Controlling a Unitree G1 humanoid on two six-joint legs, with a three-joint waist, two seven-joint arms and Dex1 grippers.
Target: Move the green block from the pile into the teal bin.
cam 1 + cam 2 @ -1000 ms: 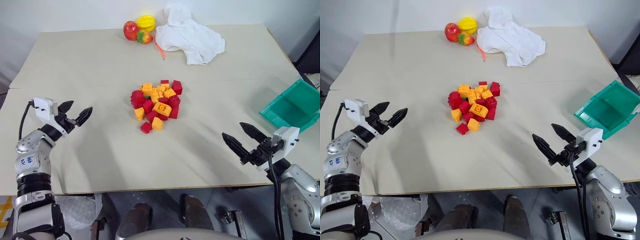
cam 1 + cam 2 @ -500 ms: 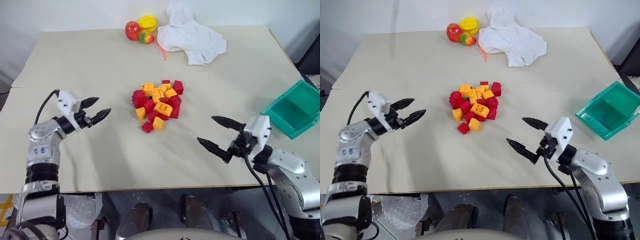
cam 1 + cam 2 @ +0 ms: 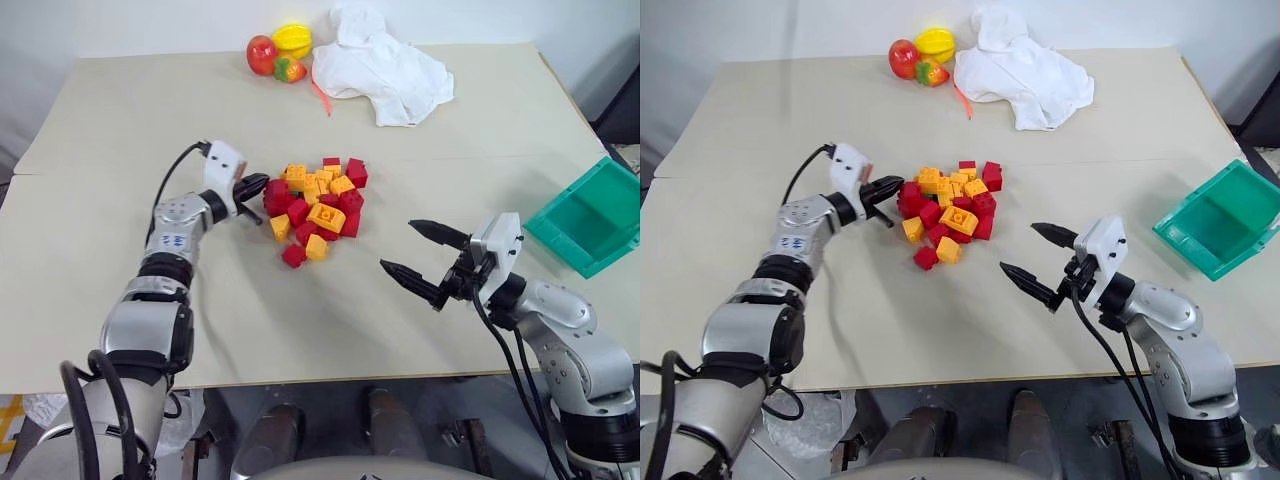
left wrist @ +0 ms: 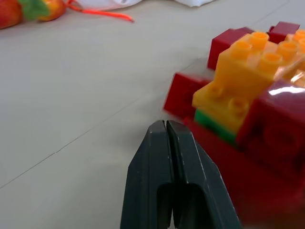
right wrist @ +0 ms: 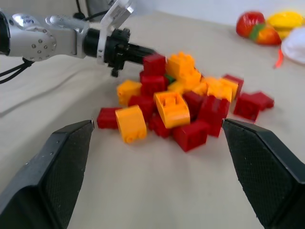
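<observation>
Red and yellow-orange pile (image 3: pixel 314 207), green block (image 4: pixel 213 125), teal bin (image 3: pixel 590 217), white cloth (image 3: pixel 385 70).

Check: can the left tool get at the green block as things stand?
Probably not yet. The left tool is shut at the pile's edge, and the green block is wedged under a yellow-orange brick between red ones, only a sliver exposed.

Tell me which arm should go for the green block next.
Probably left. The left gripper, shut and empty, sits beside the green block wedged under an orange brick in the pile; the right gripper hangs open, farther away.
</observation>
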